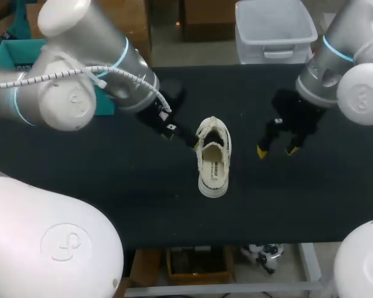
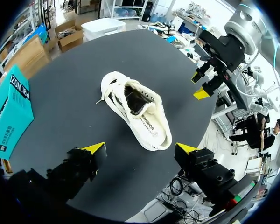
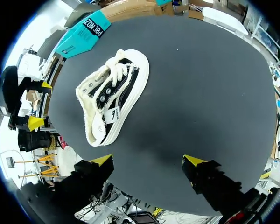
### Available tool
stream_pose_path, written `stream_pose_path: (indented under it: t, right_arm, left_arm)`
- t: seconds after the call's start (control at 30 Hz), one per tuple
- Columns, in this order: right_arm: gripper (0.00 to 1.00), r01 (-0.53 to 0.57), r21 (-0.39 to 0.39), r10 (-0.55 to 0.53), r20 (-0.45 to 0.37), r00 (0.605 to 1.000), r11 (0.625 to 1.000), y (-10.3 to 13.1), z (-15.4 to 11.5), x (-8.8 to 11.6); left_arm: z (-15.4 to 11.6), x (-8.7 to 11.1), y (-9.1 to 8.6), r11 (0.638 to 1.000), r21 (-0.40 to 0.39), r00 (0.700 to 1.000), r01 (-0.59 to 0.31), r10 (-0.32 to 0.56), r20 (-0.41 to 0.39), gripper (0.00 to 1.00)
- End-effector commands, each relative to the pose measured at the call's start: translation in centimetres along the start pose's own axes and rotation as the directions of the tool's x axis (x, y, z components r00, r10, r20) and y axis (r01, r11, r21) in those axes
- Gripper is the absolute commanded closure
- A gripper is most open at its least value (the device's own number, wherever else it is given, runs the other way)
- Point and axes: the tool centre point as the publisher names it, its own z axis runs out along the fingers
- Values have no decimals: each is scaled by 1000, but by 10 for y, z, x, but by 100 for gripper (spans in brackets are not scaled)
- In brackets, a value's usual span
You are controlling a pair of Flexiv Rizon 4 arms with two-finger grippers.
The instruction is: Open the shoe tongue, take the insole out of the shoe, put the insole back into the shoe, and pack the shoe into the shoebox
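From above, the left arm (image 1: 81,77) covers most of the teal shoebox (image 1: 12,53); only slivers show. The shoe (image 2: 147,126) is dark inside only toward the toe, and I can see the insole at the heel.

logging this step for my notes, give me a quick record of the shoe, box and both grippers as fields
shoe: mid-table on the black table, between the two grippers, held by neither
insole: none seen outside the shoe
shoebox: teal, at the table's left side
left gripper: open, empty, close to the shoe
right gripper: open, empty, apart from the shoe
packed: not yet
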Motion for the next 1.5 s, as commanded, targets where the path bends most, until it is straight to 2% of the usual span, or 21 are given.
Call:
stream_pose_path:
  t: [0.03, 0.23, 0.33, 0.4, 0.43, 0.5, 0.53, 0.6, 0.8, 0.87, 0.9, 0.97, 1.0, 1.23, 1.27, 1.4, 1.47, 1.5]
  right_arm:
    - [0, 1, 16, -1, -22, 1000, 1000, 0, -9, -3]
    - [0, 1, 16, -1, -22, 1000, 1000, 0, -9, -3]
    - [0, 1, 16, -1, -22, 1000, 1000, 0, -9, -3]
    - [0, 85, -38, -84, 16, 996, 996, 3, -6, -11]
    - [0, 52, -44, -50, 54, 997, 998, 3, -6, -14]
    - [0, 138, -93, -129, 101, 987, 986, 0, -9, -18]
    - [0, 139, -104, -124, 138, 983, 985, -2, -11, -19]
    - [0, 204, -144, -179, 169, 969, 968, -7, -16, -23]
    - [0, 295, -172, -245, 259, 934, 940, -13, -21, -33]
    - [0, 321, -167, -267, 281, 922, 932, -13, -21, -36]
    - [0, 363, -173, -307, 282, 909, 916, -13, -21, -37]
    - [0, 375, -160, -320, 291, 902, 913, -12, -20, -40]
    - [0, 412, -156, -355, 295, 887, 898, -11, -20, -42]
    - [0, 487, -97, -436, 320, 841, 868, -4, -17, -46]
    - [0, 492, -90, -443, 315, 839, 866, -3, -17, -47]
    - [0, 515, -59, -478, 298, 827, 855, 1, -16, -52]
    - [0, 509, -28, -481, 284, 829, 861, 4, -16, -54]
    - [0, 511, -16, -486, 285, 826, 859, 5, -16, -55]
  left_arm:
    - [11, 5, -5, 998, -57, 999, 22, -20, 30, 0]
    - [28, 9, 7, 997, -52, 992, 63, -57, 111, 0]
    - [39, 8, 9, 994, -51, 988, 98, -91, 124, 0]
    - [47, 6, 9, 991, -40, 984, 129, -123, 129, 0]
    - [52, 4, 9, 987, -31, 978, 156, -150, 145, 0]
    - [60, 0, 7, 983, -40, 977, 177, -171, 127, 0]
    - [63, -2, 6, 980, -37, 973, 196, -190, 134, 0]
    - [68, -5, 3, 973, -28, 966, 227, -221, 136, 0]
    - [77, -15, -6, 955, -7, 950, 297, -294, 104, 0]
    - [80, -16, -9, 950, -8, 945, 313, -310, 102, 0]
    - [81, -16, -11, 946, -4, 941, 324, -321, 110, 0]
    - [83, -17, -14, 945, -5, 939, 328, -326, 113, 0]
    - [84, -16, -16, 942, -6, 935, 335, -332, 129, 0]
    - [89, -13, -26, 940, -14, 928, 342, -336, 161, 4]
    - [92, -13, -27, 938, -15, 927, 345, -338, 163, 5]
    - [100, -15, -31, 933, -21, 919, 360, -351, 179, 26]
    - [104, -17, -33, 930, -9, 913, 367, -358, 193, 39]
    - [105, -18, -33, 930, -10, 913, 368, -359, 194, 39]
